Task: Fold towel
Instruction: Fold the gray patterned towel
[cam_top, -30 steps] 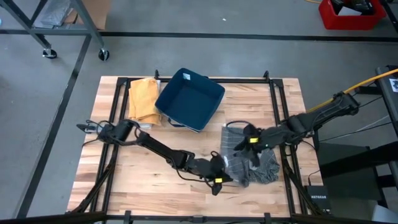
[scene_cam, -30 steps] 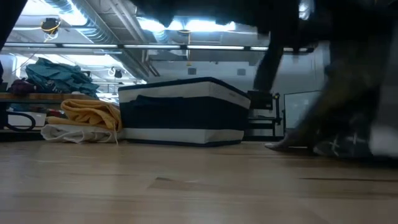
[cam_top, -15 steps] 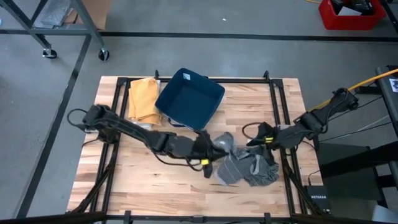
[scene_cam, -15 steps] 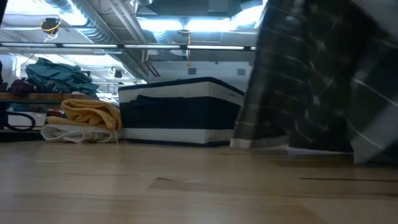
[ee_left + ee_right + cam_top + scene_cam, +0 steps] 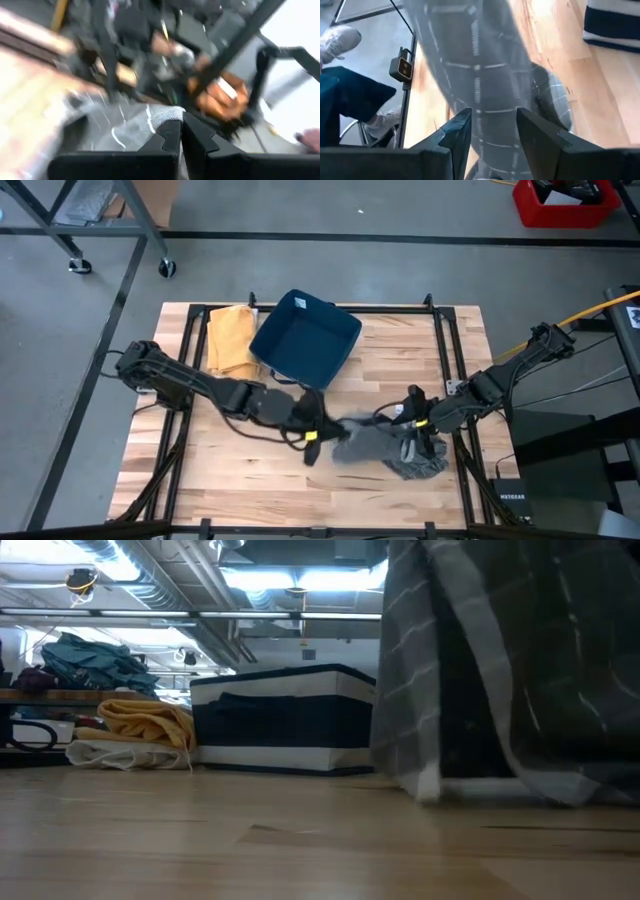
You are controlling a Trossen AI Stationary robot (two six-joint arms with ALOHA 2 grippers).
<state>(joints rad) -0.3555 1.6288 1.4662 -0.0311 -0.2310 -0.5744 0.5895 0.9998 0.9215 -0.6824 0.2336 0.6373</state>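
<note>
The grey towel (image 5: 385, 448) with thin light stripes lies at the table's right. One end is drawn up and hangs as a curtain in the low view (image 5: 470, 660). My left gripper (image 5: 325, 428), reaching in from the left, is shut on that raised end (image 5: 140, 125). My right gripper (image 5: 408, 430) hovers open over the towel's right part. In the right wrist view its two fingers (image 5: 462, 127) stand on either side of the raised band of cloth (image 5: 480, 65). I cannot tell whether they touch it. My left gripper pinches the towel's raised end (image 5: 162, 116) between its two shut fingers. One layer or several, I cannot tell. The fingers come nearly level from the table's left. The cloth hangs below the hold, and its lower edge (image 5: 430, 785) rests on the table.
A dark blue bin (image 5: 305, 340) stands at the far middle of the table, with a folded yellow cloth (image 5: 230, 338) to its left. Black frame rails run along the table's edges (image 5: 455, 380). A person's leg and shoe (image 5: 340, 95) show beside the table.
My left gripper has risen and drawn back toward the table's left and far side, staying shut on the towel. The held end has lifted off the table and stretched out leftward while the bulk stayed at the right. My right gripper has rolled and shifted slightly.
</note>
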